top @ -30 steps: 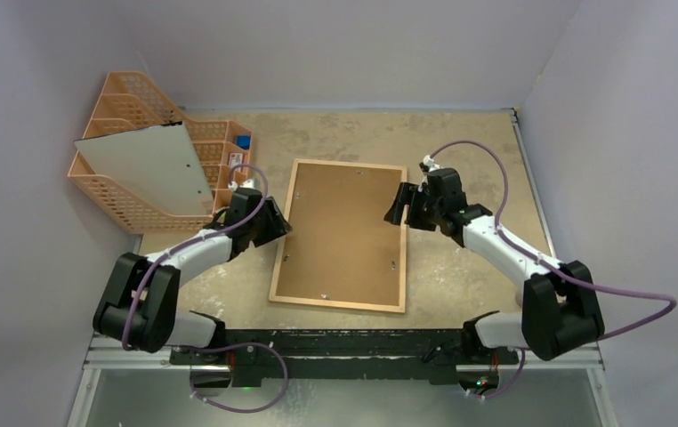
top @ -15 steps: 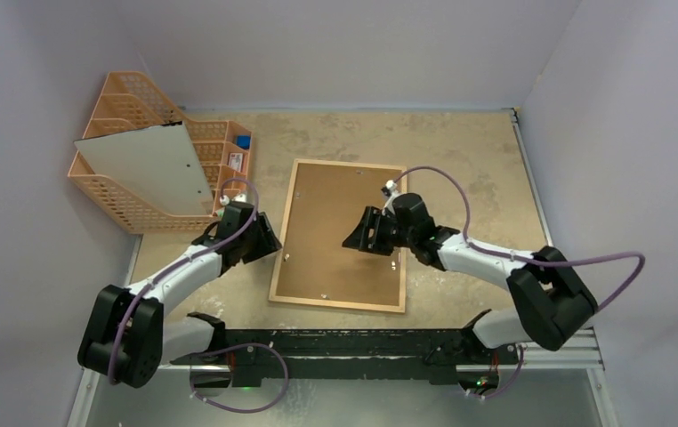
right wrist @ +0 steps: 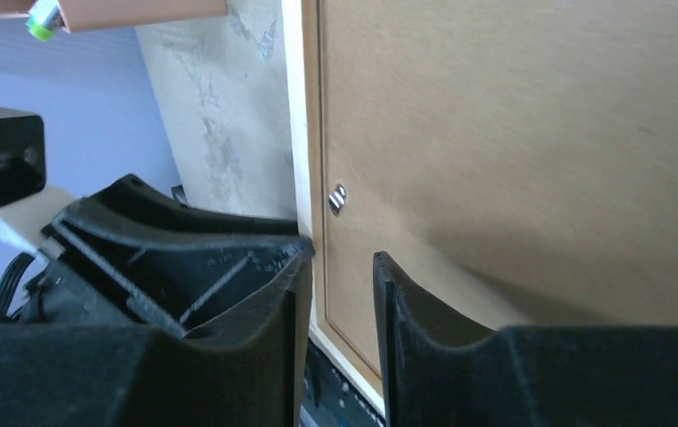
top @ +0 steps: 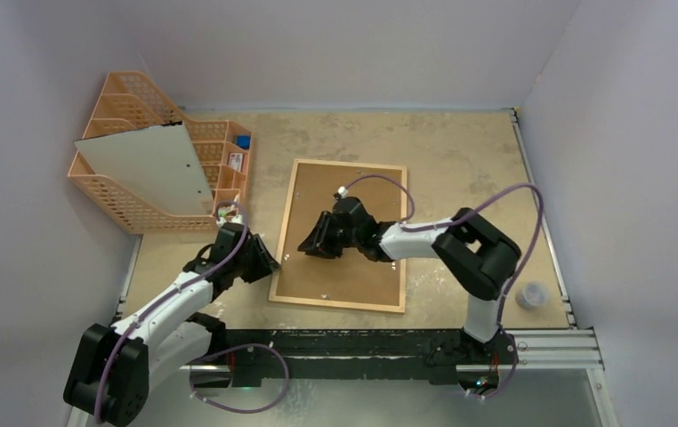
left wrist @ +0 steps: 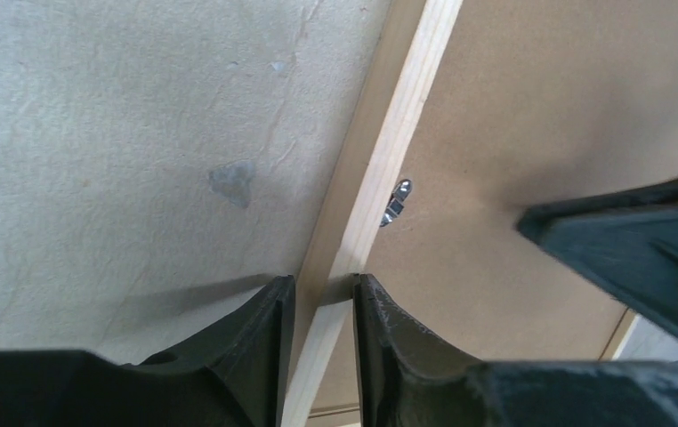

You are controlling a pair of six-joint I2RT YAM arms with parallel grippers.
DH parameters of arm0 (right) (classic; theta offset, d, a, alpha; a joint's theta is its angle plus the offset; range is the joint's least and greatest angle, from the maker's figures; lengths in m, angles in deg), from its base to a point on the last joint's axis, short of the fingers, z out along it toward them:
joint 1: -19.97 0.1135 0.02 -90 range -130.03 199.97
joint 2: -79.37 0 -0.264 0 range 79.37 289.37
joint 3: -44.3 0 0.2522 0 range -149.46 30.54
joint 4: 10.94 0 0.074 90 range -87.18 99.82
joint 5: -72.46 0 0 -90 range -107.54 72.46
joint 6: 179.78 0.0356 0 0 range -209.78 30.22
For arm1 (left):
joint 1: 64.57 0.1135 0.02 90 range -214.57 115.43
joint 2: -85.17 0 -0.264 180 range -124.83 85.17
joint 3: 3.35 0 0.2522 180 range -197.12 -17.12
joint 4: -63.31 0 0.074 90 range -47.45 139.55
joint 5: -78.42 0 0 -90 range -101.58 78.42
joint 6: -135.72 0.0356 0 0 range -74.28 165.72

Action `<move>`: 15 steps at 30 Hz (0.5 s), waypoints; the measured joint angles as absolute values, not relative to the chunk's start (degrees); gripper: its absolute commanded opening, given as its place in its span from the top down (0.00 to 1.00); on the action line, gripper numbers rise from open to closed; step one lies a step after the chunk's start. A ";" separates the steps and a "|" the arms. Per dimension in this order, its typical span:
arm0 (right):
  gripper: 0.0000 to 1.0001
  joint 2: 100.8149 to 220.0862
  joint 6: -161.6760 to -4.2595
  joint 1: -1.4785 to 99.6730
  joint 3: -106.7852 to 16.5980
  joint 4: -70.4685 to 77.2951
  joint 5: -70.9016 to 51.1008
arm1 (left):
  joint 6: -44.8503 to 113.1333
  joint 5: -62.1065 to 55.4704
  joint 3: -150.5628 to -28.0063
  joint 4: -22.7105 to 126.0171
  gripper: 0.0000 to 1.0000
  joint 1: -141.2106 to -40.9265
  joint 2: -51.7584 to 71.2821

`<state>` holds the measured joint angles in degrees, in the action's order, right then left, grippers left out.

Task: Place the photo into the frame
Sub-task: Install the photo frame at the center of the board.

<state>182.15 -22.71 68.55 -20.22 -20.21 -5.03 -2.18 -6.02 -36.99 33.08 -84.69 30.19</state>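
Top external view shows the frame (top: 339,305) lying face down in the middle of the table (top: 460,160), with its brown back board (top: 362,191) facing up. The photo is not in sight in any view. It may be under the board, but I cannot tell.

A second ago the right gripper (top: 310,245) was at the right side of the frame. It has swung all the way across the board and now hangs over the left side, close to a small metal clip (right wrist: 337,198) by the left edge. Its fingers have come closer together, but a gap is left between them and nothing is in it.

The left gripper (top: 269,258) has slid along the left edge toward the near corner. In the left wrist view its fingers sit one on each side of the thin wood edge and look pressed on it, so it seems to pinch the frame there. The frame itself has not moved.

I think this means both grippers now work at one spot. The left one keeps the frame steady, and the right one looks ready to turn the clip. Whether that will lock the board or free it I cannot tell, since the photo is hidden. The clip needs a small, careful push, or the frame could slide
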 measured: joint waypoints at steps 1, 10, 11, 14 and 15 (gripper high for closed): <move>0.68 184.21 -21.97 69.31 -21.91 -20.38 -4.98 | -2.53 -5.93 -36.97 33.36 0.73 -84.91 30.08; 0.66 193.74 -19.28 73.73 -30.25 -20.62 -4.92 | -3.36 -6.98 -37.13 35.11 0.79 -87.46 28.37; 0.66 194.13 -19.24 73.97 -30.76 -20.60 -4.92 | -3.42 -7.22 -37.13 35.13 0.79 -87.60 28.39; 0.66 194.85 -18.98 74.36 -31.61 -20.58 -4.98 | -3.69 -7.50 -37.13 35.11 0.81 -87.64 28.48; 0.66 194.96 -18.87 74.41 -31.72 -20.58 -4.98 | -3.80 -7.57 -37.13 35.09 0.81 -87.66 28.57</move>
<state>194.96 -18.87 74.41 -31.72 -20.58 -4.98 -3.80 -7.57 -37.13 35.09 -87.66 28.57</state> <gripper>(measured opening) 0.341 0.247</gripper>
